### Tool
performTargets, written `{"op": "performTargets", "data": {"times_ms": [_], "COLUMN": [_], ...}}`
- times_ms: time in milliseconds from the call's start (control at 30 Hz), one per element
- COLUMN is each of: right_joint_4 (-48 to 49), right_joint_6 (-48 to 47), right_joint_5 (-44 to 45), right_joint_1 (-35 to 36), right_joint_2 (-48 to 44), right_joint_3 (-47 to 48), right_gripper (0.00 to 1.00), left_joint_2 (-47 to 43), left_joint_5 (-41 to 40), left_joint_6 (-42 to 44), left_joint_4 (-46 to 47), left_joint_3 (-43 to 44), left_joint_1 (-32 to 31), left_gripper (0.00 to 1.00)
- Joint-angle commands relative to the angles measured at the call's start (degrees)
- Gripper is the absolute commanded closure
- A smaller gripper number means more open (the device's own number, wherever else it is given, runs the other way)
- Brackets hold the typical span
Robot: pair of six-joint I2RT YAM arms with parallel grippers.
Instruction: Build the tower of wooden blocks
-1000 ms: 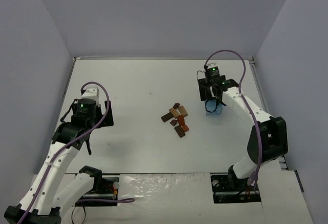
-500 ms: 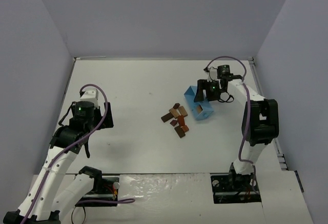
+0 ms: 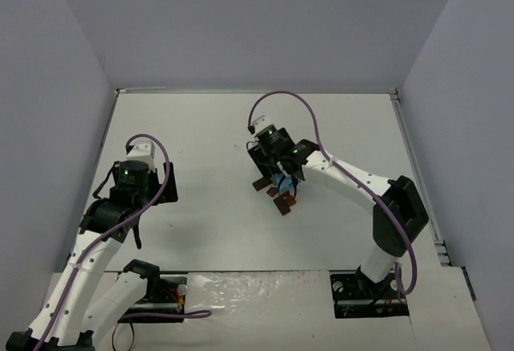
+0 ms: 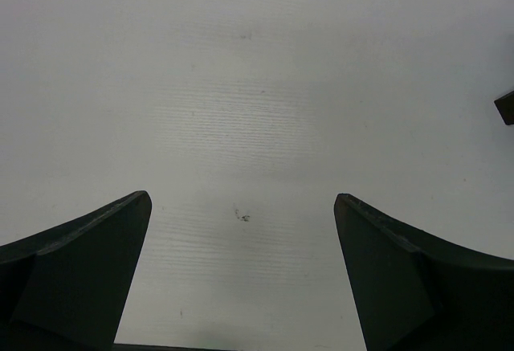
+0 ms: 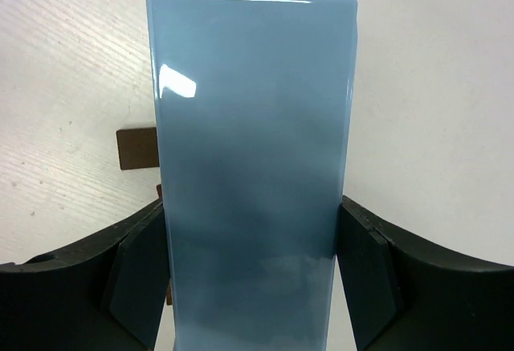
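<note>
Boxed in by pale lavender walls (image 3: 257,22), a white matte tabletop (image 3: 201,126). Loose near its centre, unstacked: small brown and tan wood blocks (image 3: 283,204). Directly above them, right gripper (image 5: 250,206) clamped on a glossy light blue rectangular box (image 5: 253,110). At nine o'clock, left gripper (image 4: 241,198) spread wide, holding nothing.

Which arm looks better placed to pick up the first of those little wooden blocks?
Probably the left: the left gripper is open and empty, though well off to the side. The right gripper hangs over the wood blocks but is clamped on the light blue box.
</note>
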Motion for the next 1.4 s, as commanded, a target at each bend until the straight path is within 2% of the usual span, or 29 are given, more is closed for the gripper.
{"op": "performTargets", "data": {"times_ms": [0,167,367,433,533,633,700,867,1067,1300,1367], "right_joint_4": [-0.1,-0.4,-0.5,-0.5,0.1,1.1,1.1,1.2,1.4,1.6,1.6], "right_joint_6": [5.6,6.8,6.6,6.6,4.8,1.0,0.3,-3.9,-5.5,-6.6,-6.4], "right_joint_5": [25.7,34.9,36.2,33.6,23.7,8.8,1.8,-26.3,-42.5,-54.8,-55.3], "right_joint_1": [2.2,6.3,6.9,3.7,-2.8,-9.3,-11.2,-26.2,-34.2,-35.1,-35.7], "right_joint_2": [-1.8,-0.5,0.4,-0.5,-3.3,-6.1,-6.9,-6.2,-1.5,6.6,8.3], "right_joint_3": [-3.1,-4.8,-4.6,-4.9,-5.4,-5.0,-4.1,-2.3,-1.2,2.8,3.4], "right_gripper": [1.00,1.00,1.00,1.00,1.00,1.00,1.00,1.00,0.99,0.95,0.93], "left_joint_2": [0.8,1.5,1.9,1.8,1.7,1.4,1.3,1.3,0.7,0.4,0.3], "left_joint_5": [-1.0,-1.0,-0.9,-0.7,0.0,0.7,1.0,1.7,2.7,3.5,3.3], "left_joint_6": [-0.6,-0.6,-1.1,-1.2,-1.3,-1.4,-1.3,-0.9,-0.2,0.0,0.1], "left_joint_4": [2.8,3.0,3.3,3.2,3.1,3.2,3.2,3.2,3.1,3.3,3.2], "left_joint_3": [1.2,1.4,1.3,1.3,1.4,1.4,1.3,1.3,1.6,1.1,1.1], "left_joint_1": [-0.3,-0.3,-0.3,-0.3,-0.3,-0.3,-0.3,-0.4,-0.4,-0.5,-0.5], "left_gripper": [0.03,0.03,0.03,0.03,0.03,0.03,0.03,0.03,0.03,0.03,0.03]}}
